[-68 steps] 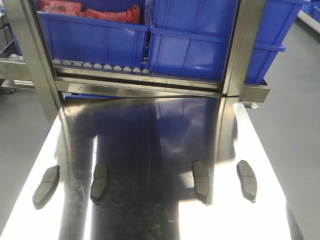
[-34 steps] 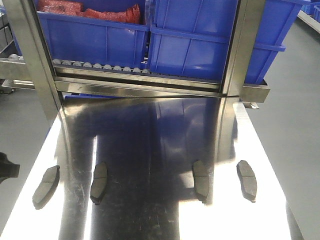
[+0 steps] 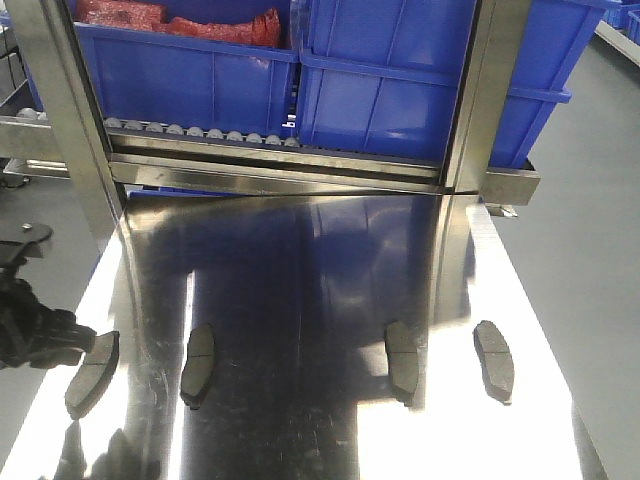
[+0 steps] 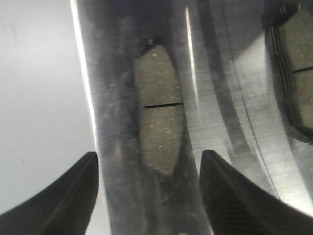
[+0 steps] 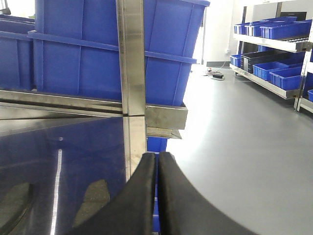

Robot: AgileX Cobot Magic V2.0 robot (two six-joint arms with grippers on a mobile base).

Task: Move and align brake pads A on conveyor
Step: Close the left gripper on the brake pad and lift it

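Note:
Several brake pads A lie in a row on the shiny steel table: the leftmost pad (image 3: 92,373), a second pad (image 3: 198,365), a third pad (image 3: 402,360) and the rightmost pad (image 3: 494,360). My left gripper (image 3: 80,338) hovers at the table's left edge, just over the leftmost pad. In the left wrist view it (image 4: 149,152) is open, and that grooved pad (image 4: 159,134) lies just ahead between the fingers, untouched. My right gripper (image 5: 157,154) is shut on nothing, raised near the table's right edge, with a pad (image 5: 93,200) below to its left. The conveyor is behind the table.
Blue bins (image 3: 390,80) sit on a roller rack behind the table, between steel posts (image 3: 480,100). One bin holds red bags (image 3: 180,20). Grey floor lies on both sides of the table (image 3: 300,260). Shelves with more blue bins (image 5: 279,32) stand far right.
The left arm has come in from the left edge of the front view and now reaches the leftmost pad. The pads have not moved.

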